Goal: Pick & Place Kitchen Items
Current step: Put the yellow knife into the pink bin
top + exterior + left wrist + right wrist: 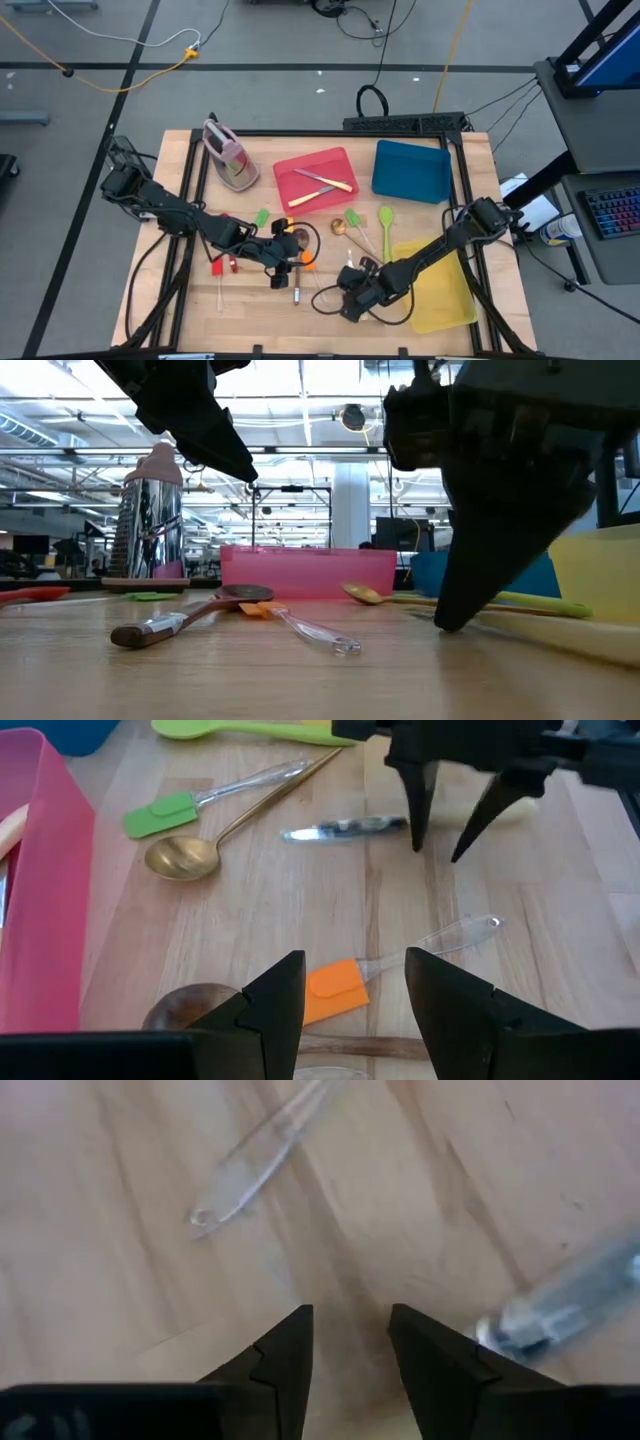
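**Wooden bench, both pincers spread over scattered utensils**

Pale wood planks make up the table (pixel 200 310), framed by black rails, with grey floor and trailing cables around it in the high view. Across the low view, a bright hall with ceiling lights and steel trusses fills the background.

At centre of the high view, the left gripper (pixel 283 272) hangs well above the boards with its fingers (pixel 275 1000) spread and nothing between them. Just ahead of it lies the orange spatula (pixel 338 990), its clear handle running toward the right of the left wrist picture. Touching or just beside the orange head is the brown spoon (pixel 185 618), whose long axis runs from lower left to centre in the low view, bowl at the far end.

Lower centre-right in the high view, the right gripper (pixel 352 305) is down near the wood, fingers (pixel 285 1355) apart and empty. A silver-bladed knife (pixel 345 827) lies just beside it, lengthwise left to right in the left wrist view.

Farther out, a gold spoon (pixel 185 855) points its bowl to the left of that view, a green spatula (pixel 160 816) beside it. Two knives lie in the red tray (pixel 315 178), upper centre; the blue tray (pixel 412 170) sits to its right, the yellow tray (pixel 445 295) at lower right, and the pink-handled metal grater at upper left.
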